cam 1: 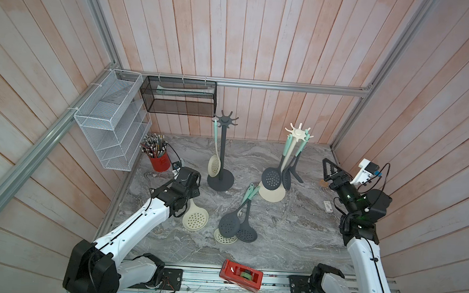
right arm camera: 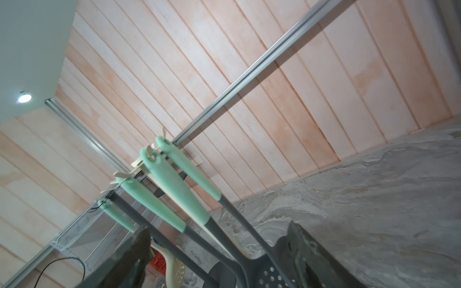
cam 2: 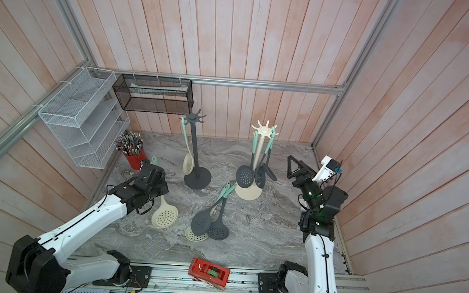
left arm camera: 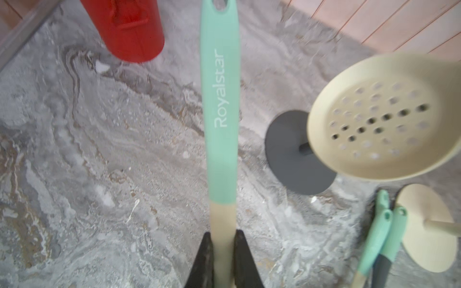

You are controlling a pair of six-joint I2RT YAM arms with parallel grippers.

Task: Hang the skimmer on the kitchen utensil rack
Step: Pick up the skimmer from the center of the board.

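Left wrist view: the left gripper (left arm camera: 222, 235) pinches the skimmer (left arm camera: 220, 112) at its cream neck, just below the mint handle, which points toward the red cup (left arm camera: 129, 27). The base of the dark rack (left arm camera: 287, 152) shows nearby. Right wrist view: the right gripper (right arm camera: 217, 229) is spread wide, apart from the hanging handles (right arm camera: 162, 207) on the cream rack (right arm camera: 136, 164). In both top views the skimmer's holed head sits low over the table (cam 1: 291, 243), between the left arm (cam 1: 142, 217) and a loose pile of skimmers (cam 1: 230, 224).
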